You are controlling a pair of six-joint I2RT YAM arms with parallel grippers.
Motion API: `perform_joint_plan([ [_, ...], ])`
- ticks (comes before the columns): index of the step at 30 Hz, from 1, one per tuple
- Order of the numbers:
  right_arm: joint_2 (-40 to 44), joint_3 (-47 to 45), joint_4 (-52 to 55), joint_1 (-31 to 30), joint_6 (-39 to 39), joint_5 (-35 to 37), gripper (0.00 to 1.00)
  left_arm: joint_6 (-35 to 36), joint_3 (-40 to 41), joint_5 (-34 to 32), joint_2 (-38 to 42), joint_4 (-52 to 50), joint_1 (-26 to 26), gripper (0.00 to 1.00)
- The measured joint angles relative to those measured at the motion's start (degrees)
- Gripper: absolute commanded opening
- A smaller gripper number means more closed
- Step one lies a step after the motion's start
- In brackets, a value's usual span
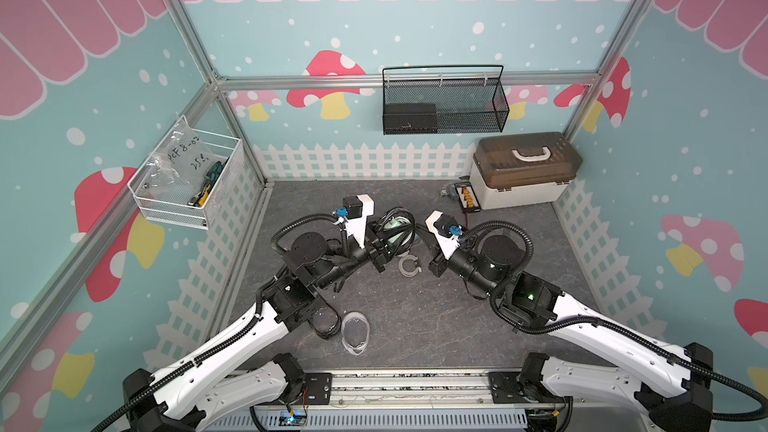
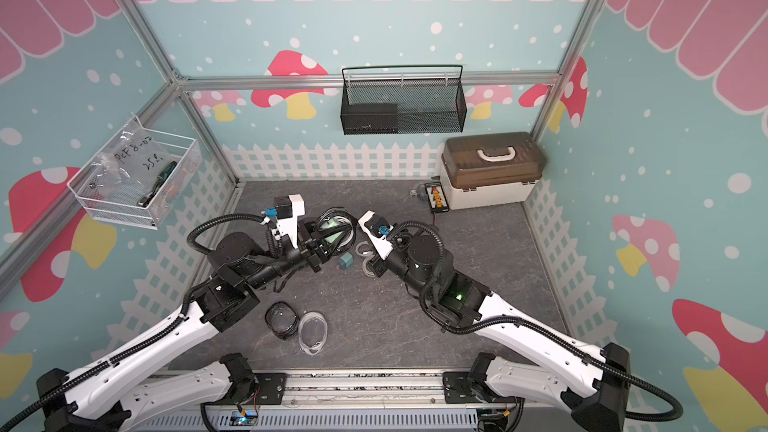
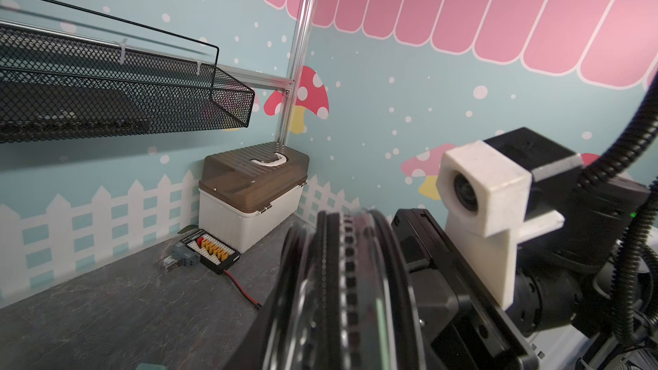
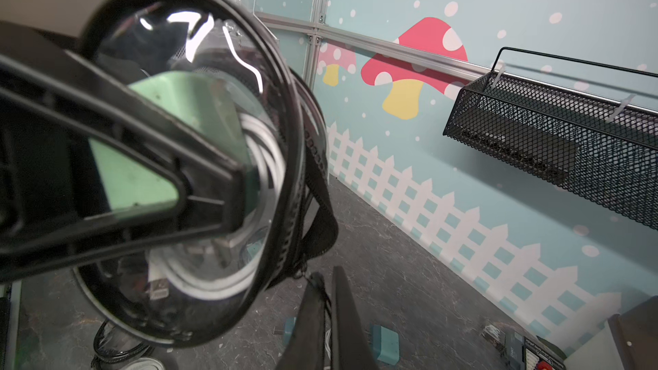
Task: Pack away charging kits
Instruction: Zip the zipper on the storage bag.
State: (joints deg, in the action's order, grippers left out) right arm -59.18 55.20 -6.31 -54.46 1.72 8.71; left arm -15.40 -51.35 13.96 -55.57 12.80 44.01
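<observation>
The left claw [image 2: 323, 243] is clamped on an upright black-rimmed oval pouch with a clear window [image 2: 334, 224], which contains a pale green cube charger [image 4: 192, 101] and coiled white cable [image 4: 263, 158]. The right claw [image 4: 325, 279], jaws together, sits just beside the pouch, perhaps nipping its edge.

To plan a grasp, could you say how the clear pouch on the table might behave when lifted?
The clear pouch looks thin and empty: probably light, floppy. Its glossy film may slip. Flat, it likely won't roll.
</observation>
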Motion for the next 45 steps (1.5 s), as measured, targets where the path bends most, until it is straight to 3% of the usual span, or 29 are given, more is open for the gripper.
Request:
perform_joint_plan([
  [27,-2.25,9.60,10.64,2.32,5.53,-0.26,0.00,3.91,-1.57,7.48,-5.18,-4.52,-0.76,0.00],
  [28,-2.25,9.60,10.86,2.38,5.33,-0.46,0.00,4.07,-1.99,7.63,-5.46,-5.05,-0.81,0.02],
  [31,-1.86,9.01,9.77,2.73,3.72,-0.76,0.00,4.46,-4.11,8.20,-6.91,-6.32,-0.83,0.27],
  [33,-0.76,7.63,7.72,3.02,2.03,-0.81,0.00,4.70,-5.51,9.05,-7.91,-6.56,-0.83,0.36],
  [41,0.85,3.26,-6.62,3.45,-4.35,-2.73,0.00,4.28,-8.04,13.38,-12.15,-7.37,-0.39,0.55],
  [45,0.85,2.89,-11.56,3.45,-6.40,-2.67,0.00,3.74,-7.15,13.66,-11.98,-3.17,-0.35,0.64],
])
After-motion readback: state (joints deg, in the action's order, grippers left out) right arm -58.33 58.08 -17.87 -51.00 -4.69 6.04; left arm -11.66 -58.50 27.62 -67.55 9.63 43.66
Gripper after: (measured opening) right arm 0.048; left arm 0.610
